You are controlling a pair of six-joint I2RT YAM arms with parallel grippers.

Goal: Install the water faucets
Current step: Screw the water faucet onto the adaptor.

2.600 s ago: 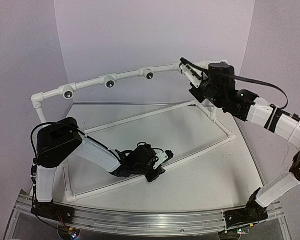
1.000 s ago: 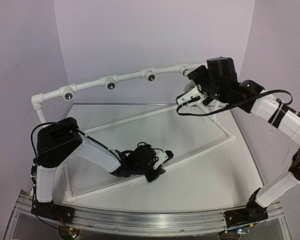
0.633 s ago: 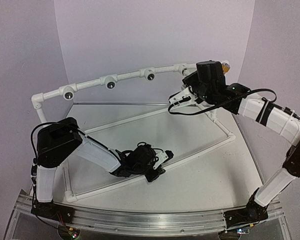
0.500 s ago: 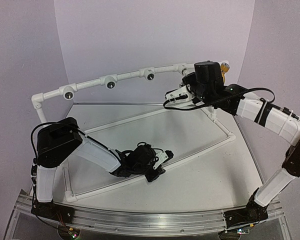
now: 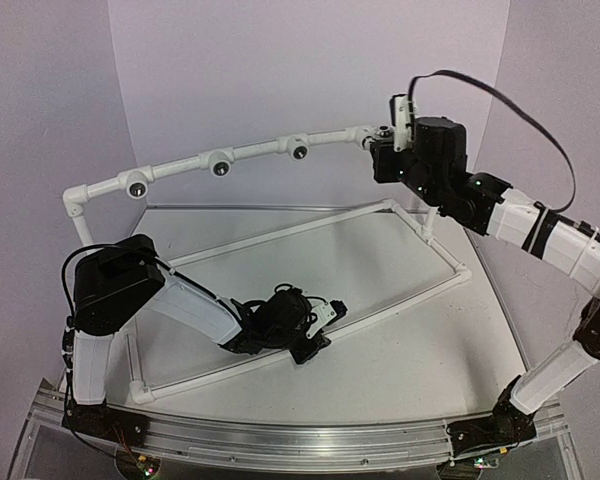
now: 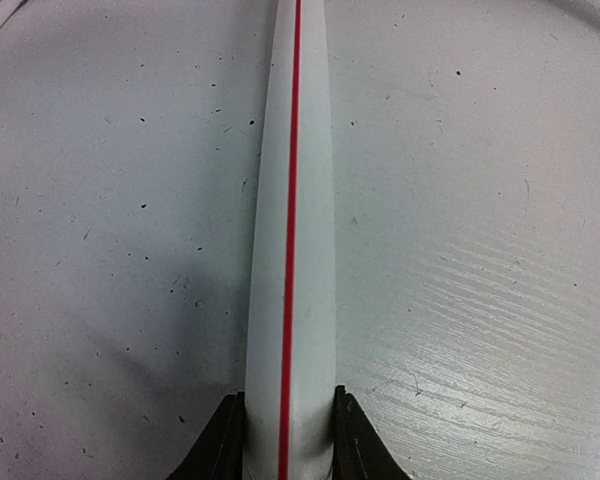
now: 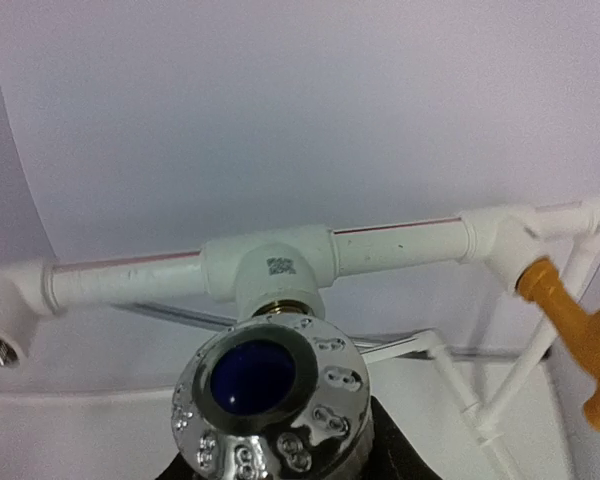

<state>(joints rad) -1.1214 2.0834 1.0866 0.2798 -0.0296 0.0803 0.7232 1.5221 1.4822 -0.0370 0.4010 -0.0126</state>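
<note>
A chrome faucet [image 7: 270, 400] with a round blue-centred head sits at the brass mouth of a white tee [image 7: 270, 268] on the pipe frame's top rail. My right gripper [image 7: 280, 455] is shut on that head, its dark fingers [image 7: 385, 445] showing on either side below it. A yellow-orange faucet [image 7: 580, 340] hangs from the corner fitting further right. In the top view the right gripper [image 5: 383, 142] is at the rail's right end. My left gripper [image 5: 320, 318] lies low on the table, shut on the frame's lower pipe [image 6: 288, 250], which carries a red line.
The pipe frame's top rail [image 5: 255, 151] curves across the back with three round dark sockets [image 5: 221, 167]. Its base pipes [image 5: 280, 230] lie on the white table. Purple walls close in behind and to both sides. The right arm's black cable [image 5: 520, 110] arcs overhead.
The right arm turned its wrist at the rail's right end, and its jaws closed on the chrome faucet head. The left arm has not moved.
</note>
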